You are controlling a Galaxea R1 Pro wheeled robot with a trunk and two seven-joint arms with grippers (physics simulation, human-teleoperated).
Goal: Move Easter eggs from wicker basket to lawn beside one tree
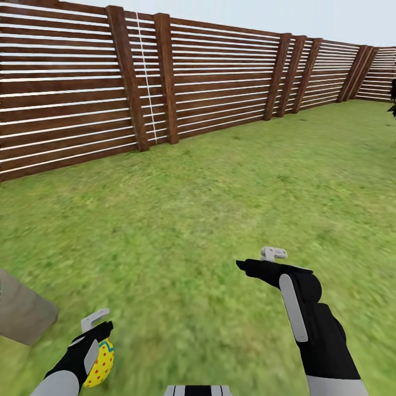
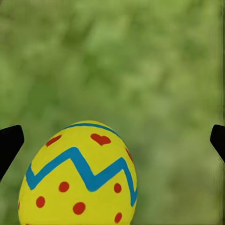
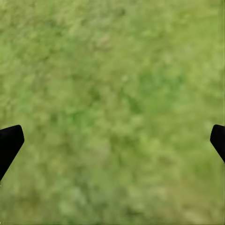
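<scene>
I see one egg (image 2: 79, 178), smooth, glossy yellow with red dots, small red hearts and a blue zigzag band, lying below my open left gripper (image 1: 98, 344) on the lawn (image 1: 209, 209), a soft, mottled green. My right gripper (image 1: 258, 264) hangs over bare grass, its two black fingers apart with nothing between them. A slatted brown wooden fence (image 1: 220, 88) runs along the back. A blurry grey-brown trunk (image 1: 22, 313) stands just beside my left arm.
</scene>
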